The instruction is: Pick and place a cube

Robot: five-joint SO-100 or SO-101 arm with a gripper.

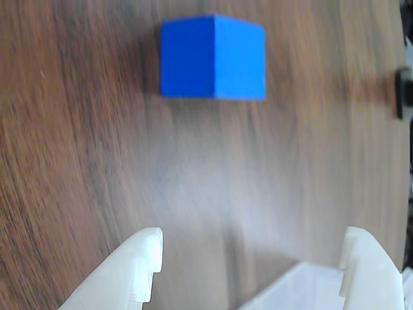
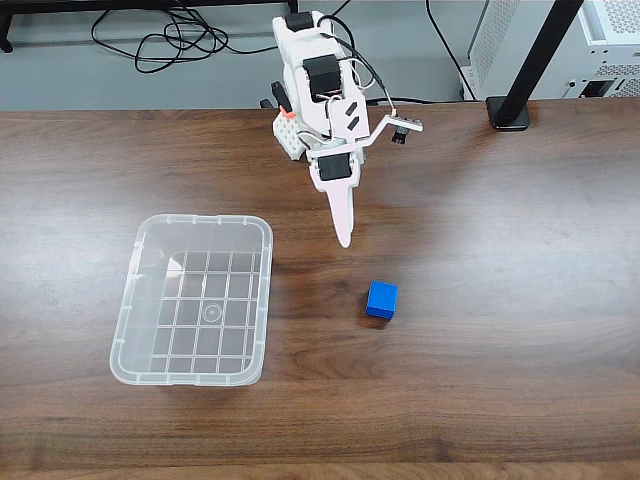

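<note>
The small, solid bright-blue cube (image 2: 382, 300) is seen resting on the brown wood-grain table (image 2: 520, 250), right of the clear plastic bin (image 2: 192, 300) in the fixed view. The white two-finger gripper (image 1: 251, 258) is held with fingers (image 1: 139, 265) apart, empty, the cube lying ahead, untouched.

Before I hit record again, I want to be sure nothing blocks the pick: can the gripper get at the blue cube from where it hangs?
Probably yes. The gripper is open, and the cube sits alone on bare table, apart from the clear bin.
</note>
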